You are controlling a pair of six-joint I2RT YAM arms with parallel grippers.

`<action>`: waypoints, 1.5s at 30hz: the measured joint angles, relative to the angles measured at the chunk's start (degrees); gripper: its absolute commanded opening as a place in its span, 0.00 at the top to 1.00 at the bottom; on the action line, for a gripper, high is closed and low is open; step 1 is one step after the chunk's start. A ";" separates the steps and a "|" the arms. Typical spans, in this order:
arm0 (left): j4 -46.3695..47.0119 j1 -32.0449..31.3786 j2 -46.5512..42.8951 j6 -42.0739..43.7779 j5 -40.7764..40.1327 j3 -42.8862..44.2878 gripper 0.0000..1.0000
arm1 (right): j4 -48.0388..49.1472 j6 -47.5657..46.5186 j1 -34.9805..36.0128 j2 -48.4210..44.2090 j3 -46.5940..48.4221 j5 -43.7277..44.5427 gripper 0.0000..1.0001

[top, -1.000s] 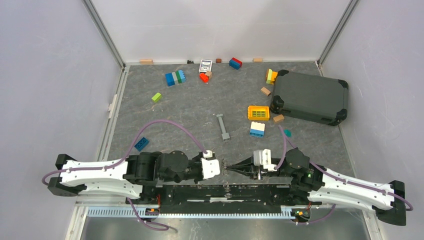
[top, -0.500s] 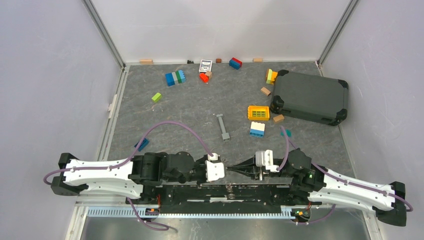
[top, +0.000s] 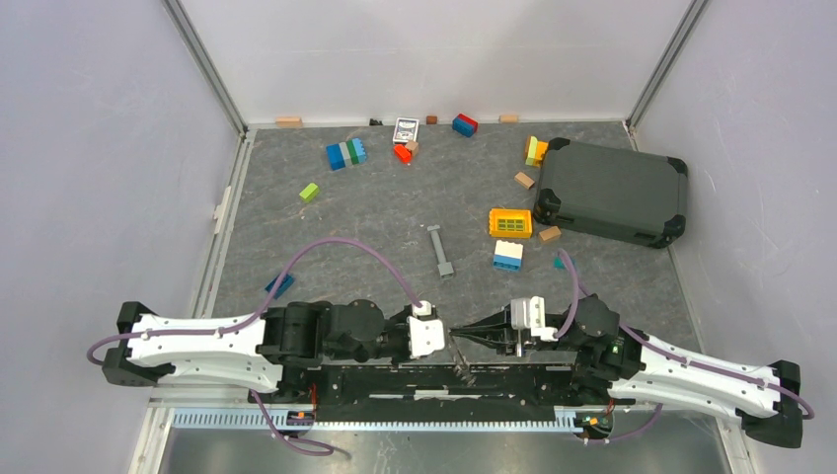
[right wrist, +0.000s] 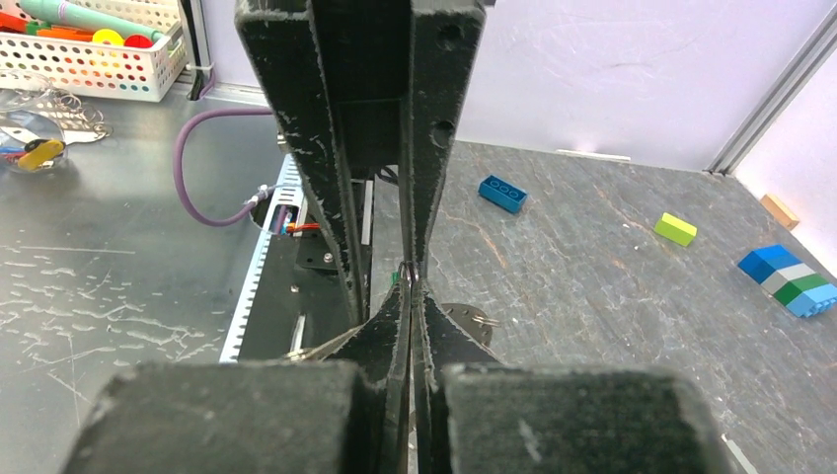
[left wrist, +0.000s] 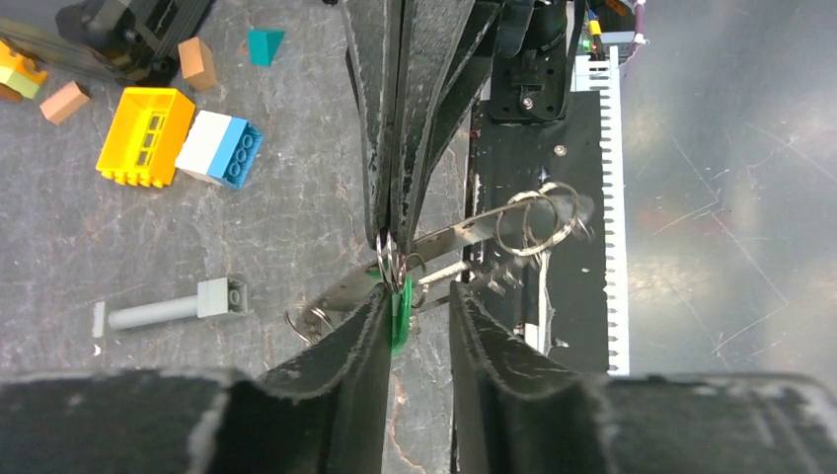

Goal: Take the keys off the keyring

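The keyring (left wrist: 388, 255) is a thin silver wire ring pinched at the tip of my right gripper (right wrist: 411, 281), which is shut on it. From it hang several silver keys (left wrist: 460, 233) and smaller rings (left wrist: 538, 221), spread over the black base plate. A key with a green head (left wrist: 399, 310) sits between the fingers of my left gripper (left wrist: 417, 292), resting against its left finger (left wrist: 355, 336). A clear gap separates that gripper's jaws, so it is open. In the top view both grippers meet tip to tip (top: 452, 335) at the near edge, with the keys (top: 461, 371) dangling below.
A long grey bar (top: 439, 251), a yellow grid block (top: 510, 221) and a white-and-blue brick (top: 507, 256) lie mid-table. A dark case (top: 612, 191) sits at the right. A blue brick (top: 279, 284) lies left, and more bricks are scattered at the back.
My left gripper has shifted right and closed in on the right gripper's tip. The right gripper has edged slightly right, still holding the keyring.
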 measured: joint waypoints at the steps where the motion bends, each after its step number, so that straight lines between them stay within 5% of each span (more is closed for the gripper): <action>1: 0.15 0.00 -0.11 -0.22 -0.11 -0.22 0.59 | 0.31 0.02 0.00 -0.04 -0.07 0.00 1.00; 22: 6.58 0.00 -8.22 -0.74 -2.05 -3.96 0.58 | 2.12 0.44 0.00 -0.15 -0.35 -0.04 1.00; 45: 9.51 0.00 -5.62 -0.76 -0.42 -4.48 0.72 | 2.58 0.44 0.00 -0.13 -0.79 -0.48 1.00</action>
